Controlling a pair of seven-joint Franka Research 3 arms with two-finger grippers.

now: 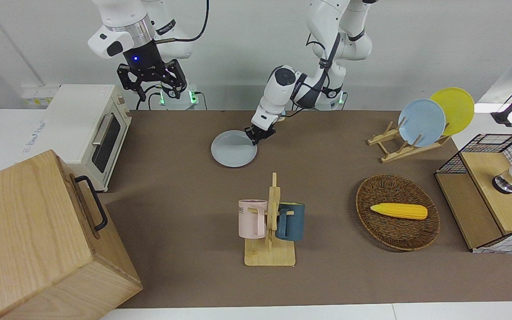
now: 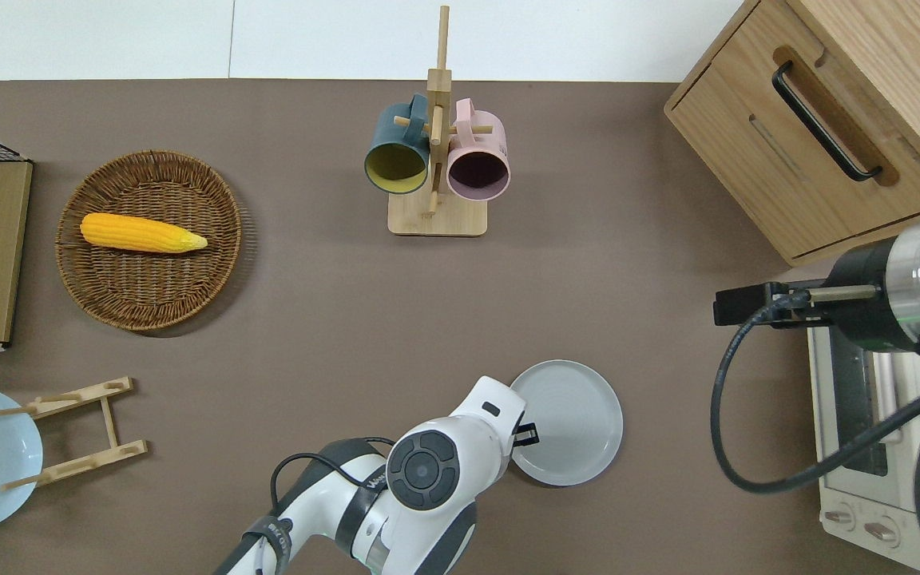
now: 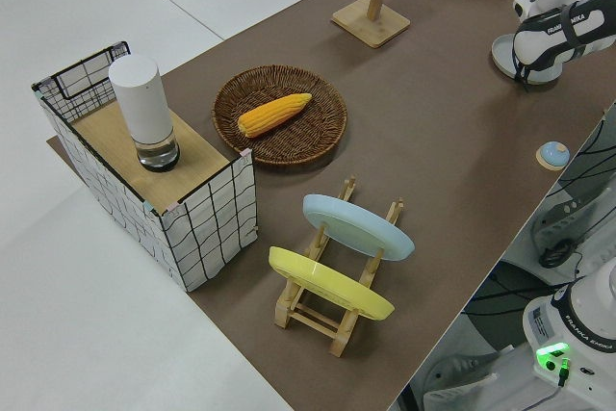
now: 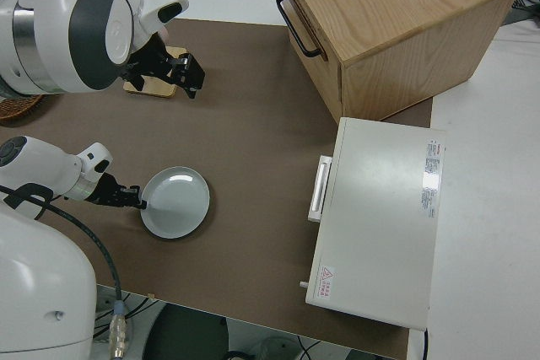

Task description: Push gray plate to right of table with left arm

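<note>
The gray plate (image 1: 234, 149) lies flat on the brown table (image 1: 185, 200), nearer to the robots than the mug rack. It also shows in the overhead view (image 2: 568, 422) and the right side view (image 4: 175, 201). My left gripper (image 1: 258, 134) is low at the table and touches the plate's rim on the side toward the left arm's end, as the overhead view (image 2: 525, 435) and right side view (image 4: 126, 198) show. My right gripper (image 1: 156, 91) is parked, empty, with its fingers spread.
A mug rack (image 2: 436, 160) with two mugs stands mid-table. A white toaster oven (image 2: 867, 431) and a wooden cabinet (image 2: 811, 128) fill the right arm's end. A wicker basket (image 2: 148, 239) with corn, a plate rack (image 1: 405, 146) and a wire shelf (image 1: 487, 186) are toward the left arm's end.
</note>
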